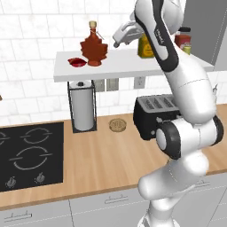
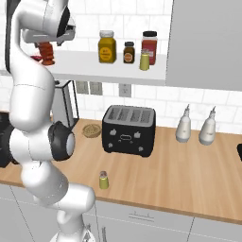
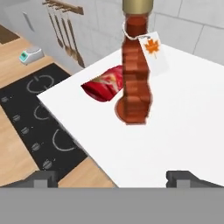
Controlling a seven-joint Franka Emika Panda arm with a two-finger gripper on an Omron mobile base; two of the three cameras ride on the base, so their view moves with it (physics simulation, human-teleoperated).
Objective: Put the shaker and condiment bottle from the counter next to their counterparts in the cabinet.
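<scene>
fingers (image 3: 112,178): spread wide, grasping nothing; just clear of the condiment bottle
condiment bottle (image 1: 93,47): upright on the cabinet (image 1: 124,68) shelf, beside the red packet (image 1: 77,62)
shaker (image 2: 103,180): upright on the tabletop (image 2: 189,175), in front of the toaster (image 2: 128,130)

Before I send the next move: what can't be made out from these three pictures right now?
- Gripper jaws: in view but small in both base views.
- Condiment bottle: its cap is cut off by the hand view's top edge; in the right base view the arm covers its upper part.
- Red packet: whether it touches the bottle can't be told.
- Shaker on the counter: too small for detail.
- Cabinet: the arm covers its right part in the left base view.
</scene>
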